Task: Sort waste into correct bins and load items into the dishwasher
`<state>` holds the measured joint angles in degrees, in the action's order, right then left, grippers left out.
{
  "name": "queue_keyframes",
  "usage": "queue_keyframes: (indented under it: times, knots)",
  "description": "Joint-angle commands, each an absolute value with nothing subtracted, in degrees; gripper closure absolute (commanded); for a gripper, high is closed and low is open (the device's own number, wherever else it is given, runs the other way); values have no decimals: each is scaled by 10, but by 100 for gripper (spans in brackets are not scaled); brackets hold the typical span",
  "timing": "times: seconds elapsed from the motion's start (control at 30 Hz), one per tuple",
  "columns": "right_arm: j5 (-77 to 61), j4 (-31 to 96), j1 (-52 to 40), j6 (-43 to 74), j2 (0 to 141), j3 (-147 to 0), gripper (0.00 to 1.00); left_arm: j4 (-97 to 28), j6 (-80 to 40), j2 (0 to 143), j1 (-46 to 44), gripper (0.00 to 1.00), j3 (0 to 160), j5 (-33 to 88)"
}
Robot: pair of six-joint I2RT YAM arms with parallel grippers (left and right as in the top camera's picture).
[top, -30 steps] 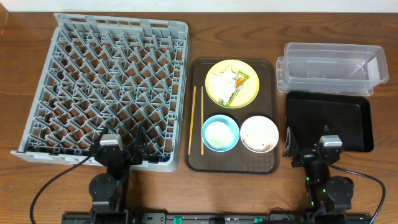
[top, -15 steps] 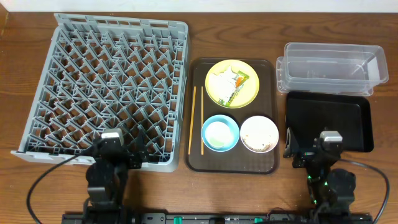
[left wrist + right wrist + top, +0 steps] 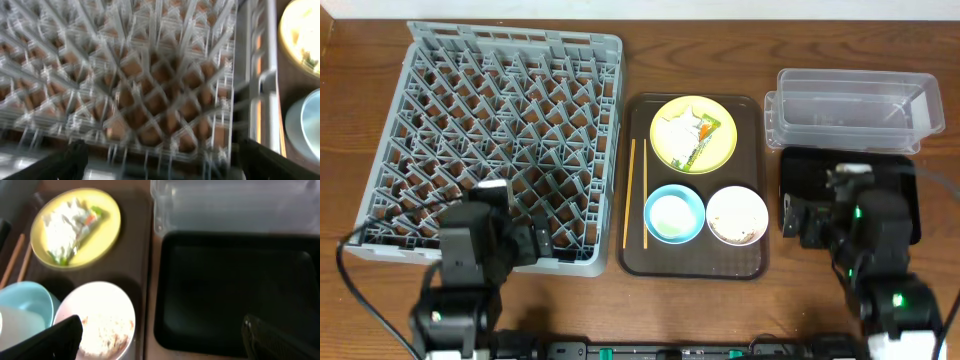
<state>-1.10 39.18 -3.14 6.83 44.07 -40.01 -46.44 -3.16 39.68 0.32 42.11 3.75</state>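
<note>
Two end effectors are in view, both towards the near side of the worktop [image 3: 770,40]. The left end effector [image 3: 538,241] hangs over the near right corner of the rack [image 3: 490,130]. In the left wrist view its fingers [image 3: 75,161] stand wide apart with only rack lattice between them, so it grips nothing. The right end effector [image 3: 800,220] hangs over the near left corner of the black tray [image 3: 890,195]. In the right wrist view its fingers [image 3: 54,338] are likewise spread wide and hold nothing.

The rack occupies the left of the worktop. The brown tray [image 3: 692,268] lies just right of it, at centre. On the brown tray:

- the plate [image 3: 723,150] at the far end, with the wrapper [image 3: 685,130] on it;
- the blue bowl [image 3: 675,213] at near left;
- the white bowl [image 3: 737,215] at near right, just beside the blue bowl, with crumbs [image 3: 750,235] inside;
- the chopsticks [image 3: 632,195] along the left edge, side by side, running far to near.

The tub [image 3: 855,105] stands at far right, with the black tray just on its near side. Both wrist views are blurred.
</note>
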Motion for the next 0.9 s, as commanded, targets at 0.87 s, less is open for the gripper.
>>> queue_keyframes:
  times: [0.87]
  knots:
    - [-104, 258, -158, 92, 736, -622, 20, -577, -37, 508, 6, 4, 559, 103]
